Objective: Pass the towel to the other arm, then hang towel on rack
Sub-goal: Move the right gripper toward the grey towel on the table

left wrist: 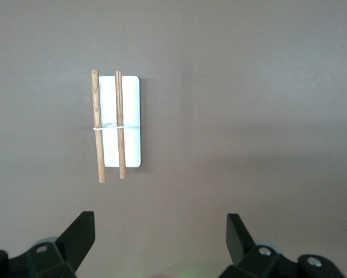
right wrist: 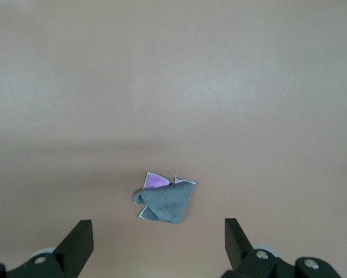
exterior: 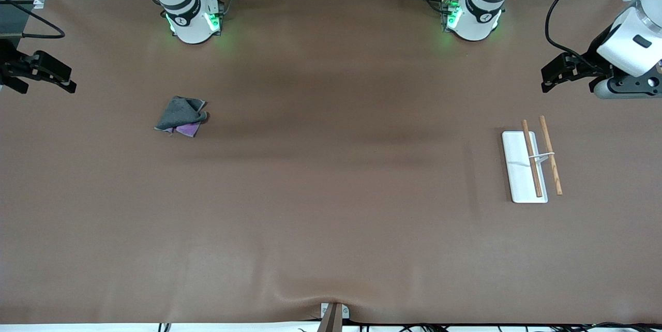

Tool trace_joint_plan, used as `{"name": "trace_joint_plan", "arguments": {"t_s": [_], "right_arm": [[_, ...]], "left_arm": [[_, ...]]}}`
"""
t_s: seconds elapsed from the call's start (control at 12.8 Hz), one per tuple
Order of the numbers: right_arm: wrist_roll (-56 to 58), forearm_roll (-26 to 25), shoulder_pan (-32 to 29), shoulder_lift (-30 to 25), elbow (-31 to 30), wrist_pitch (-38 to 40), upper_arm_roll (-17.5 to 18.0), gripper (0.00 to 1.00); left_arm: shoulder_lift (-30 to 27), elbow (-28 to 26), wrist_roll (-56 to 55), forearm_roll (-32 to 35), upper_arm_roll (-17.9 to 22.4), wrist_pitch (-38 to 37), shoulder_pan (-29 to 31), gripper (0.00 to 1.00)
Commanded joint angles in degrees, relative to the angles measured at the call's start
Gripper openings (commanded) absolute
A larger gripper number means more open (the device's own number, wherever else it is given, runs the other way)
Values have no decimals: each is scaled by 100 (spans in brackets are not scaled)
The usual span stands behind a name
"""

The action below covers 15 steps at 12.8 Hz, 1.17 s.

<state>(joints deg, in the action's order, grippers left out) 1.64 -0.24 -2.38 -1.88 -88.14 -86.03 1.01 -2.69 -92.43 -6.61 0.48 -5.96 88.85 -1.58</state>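
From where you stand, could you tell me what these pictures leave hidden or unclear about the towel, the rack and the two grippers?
- Towel: crumpled on the table, its folds hide most of the purple side in the front and right wrist views.
- Right gripper: the front view's edge cuts off its arm; fingers open, with only the fingers showing in its wrist view.
- Left gripper: open; wrist view's edge crops its body.
- Rack: how high its rods sit cannot be judged from above.

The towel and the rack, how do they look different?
The towel is soft and crumpled in a heap; the rack is stiff and straight-edged. The towel is dark grey with purple showing underneath; the rack has a white base with two brown rods. The towel lies toward the right arm's end of the table, the rack toward the left arm's end. Both rest on the table, and neither gripper touches them.
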Motion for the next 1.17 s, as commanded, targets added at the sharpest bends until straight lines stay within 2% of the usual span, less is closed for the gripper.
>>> {"name": "trace_joint_plan", "arguments": {"t_s": [0.0, 0.39, 0.55, 0.7, 1.1], "right_arm": [[-102, 6, 26, 65, 148, 104, 14, 100], [-23, 6, 18, 214, 122, 104, 5, 100], [-14, -2, -9, 625, 95, 139, -4, 100], [-75, -2, -61, 697, 60, 166, -21, 100], [-137, 76, -17, 1066, -28, 973, -13, 100]], "left_arm": [[41, 138, 10, 13, -1, -201, 0, 100], [41, 173, 10, 206, -10, -211, 0, 100], [23, 173, -7, 198, -10, -211, 0, 100], [-12, 164, 54, 198, -19, -254, -9, 100], [-3, 155, 72, 189, -10, -360, -18, 100]]}}
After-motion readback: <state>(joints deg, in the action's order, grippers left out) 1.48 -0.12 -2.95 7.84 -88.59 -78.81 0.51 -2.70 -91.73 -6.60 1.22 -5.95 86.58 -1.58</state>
